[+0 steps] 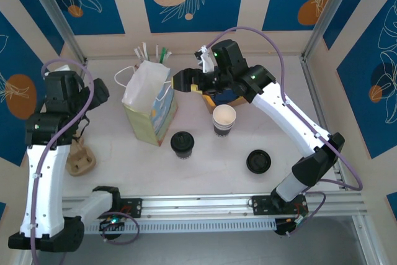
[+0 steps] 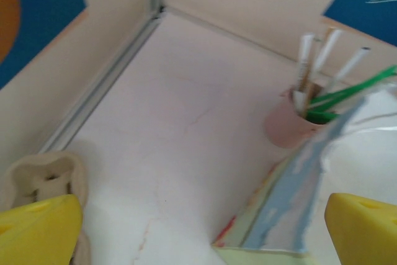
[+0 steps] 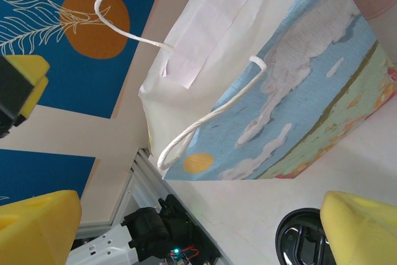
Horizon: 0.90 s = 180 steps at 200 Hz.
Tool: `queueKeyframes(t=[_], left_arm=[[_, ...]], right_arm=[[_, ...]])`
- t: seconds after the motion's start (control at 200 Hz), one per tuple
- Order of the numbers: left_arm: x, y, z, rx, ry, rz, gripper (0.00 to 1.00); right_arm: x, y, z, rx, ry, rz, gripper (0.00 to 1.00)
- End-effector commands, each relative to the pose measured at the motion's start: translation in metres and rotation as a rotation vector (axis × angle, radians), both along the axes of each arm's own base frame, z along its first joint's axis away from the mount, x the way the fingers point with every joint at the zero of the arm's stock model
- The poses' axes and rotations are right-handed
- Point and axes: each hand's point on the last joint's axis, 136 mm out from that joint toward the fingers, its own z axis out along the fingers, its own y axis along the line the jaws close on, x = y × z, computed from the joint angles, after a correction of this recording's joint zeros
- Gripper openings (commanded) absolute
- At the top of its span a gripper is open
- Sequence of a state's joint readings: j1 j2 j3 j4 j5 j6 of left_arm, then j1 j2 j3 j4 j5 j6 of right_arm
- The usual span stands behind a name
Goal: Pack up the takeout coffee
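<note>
Overhead view: a paper carrier bag printed with sky and clouds point(image 1: 151, 107) stands upright mid-table, mouth up, ready for loading. The takeout coffee, a small cup under a round black lid point(image 1: 182, 143), stands untouched just right of it. The right gripper point(image 1: 188, 83) hovers by the bag's top. The left gripper point(image 1: 98, 93) is moving on the other side, probably to steady the bag.

Left wrist view: yellow fingertips point(image 2: 38, 233) are spread wide and empty, with the bag's edge ahead.

Right wrist view: fingertips point(image 3: 358, 226) are wide apart, holding nothing and facing the bag. The coffee sits low beside one fingertip.
</note>
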State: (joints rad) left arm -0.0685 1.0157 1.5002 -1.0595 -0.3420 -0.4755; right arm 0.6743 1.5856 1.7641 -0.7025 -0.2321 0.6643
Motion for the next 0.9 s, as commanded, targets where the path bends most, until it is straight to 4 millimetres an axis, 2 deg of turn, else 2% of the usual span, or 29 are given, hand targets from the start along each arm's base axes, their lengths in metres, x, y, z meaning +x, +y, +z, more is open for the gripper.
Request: queueKeyframes(t=[0.0,0.21,0.365,0.585,0.76,0.895], left_arm=[[-0.016,0.031,-0.032,0.039,0.11,0.18,1.0],[-0.026,0.065,-0.076,0.017,0.212,0.334,1.0],[-0.024,0.083,-0.11,-0.067,0.277,0.398,0.99],[-0.022,0.111,-0.158,-0.175,0.361,0.46,0.91],[-0.032,0.132,-0.195,-0.237,0.448,0.523,0.9],[-0.041,0.143,-0.212,-0.229,0.498,0.567,0.92]], right_arm=[[-0.009,-0.009,0.006,-0.001,-0.026,0.019,0.99],[-0.008,-0.012,0.004,0.0,-0.016,0.028,0.99],[-0.006,-0.01,0.004,0.008,-0.01,0.039,0.99],[-0.002,-0.002,0.003,0.016,0.012,0.061,0.99],[0.001,0.003,0.0,0.019,0.028,0.067,0.99],[0.001,0.004,-0.003,0.015,0.035,0.066,0.99]])
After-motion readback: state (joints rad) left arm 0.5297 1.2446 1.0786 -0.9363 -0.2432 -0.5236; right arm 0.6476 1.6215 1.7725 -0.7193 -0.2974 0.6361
